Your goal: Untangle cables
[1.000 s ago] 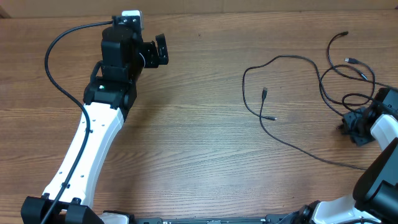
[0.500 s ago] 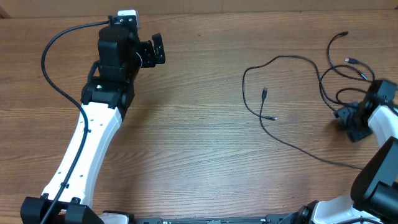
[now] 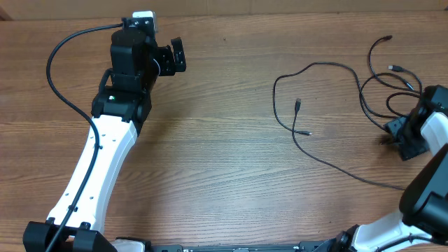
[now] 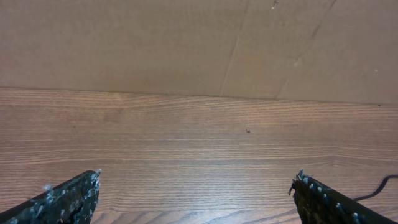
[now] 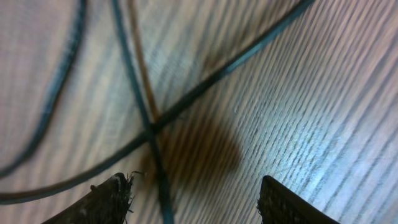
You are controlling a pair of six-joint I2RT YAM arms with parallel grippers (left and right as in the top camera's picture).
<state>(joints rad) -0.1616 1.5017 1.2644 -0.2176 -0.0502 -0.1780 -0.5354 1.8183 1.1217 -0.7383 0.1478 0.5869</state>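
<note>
Down at the near right edge of the desk (image 3: 231, 161), the right pincer (image 3: 402, 136) sits low over the cables (image 3: 329, 65). Its tips are spread apart with nothing clamped between them. Through its own camera you can see two thin black cords crossing (image 5: 151, 129) just ahead of the tips, with a third running alongside at the left. I'd say the job here is separating that crossing, so it wants to bite one strand only, the one lying on top, then lift before dragging it toward the bare middle of the desk. (If it catches both, the knot simply travels with it.) Beyond that, the cords fan out as loose loops over the right half, and two small plug ends (image 3: 297, 105) lie toward the centre, well apart from the pincer. At the far left, the left pincer (image 3: 178, 56) hangs wide open and empty near the plain brown back wall (image 4: 186, 43). There's no brand, label or lettering I can read anywhere.
</note>
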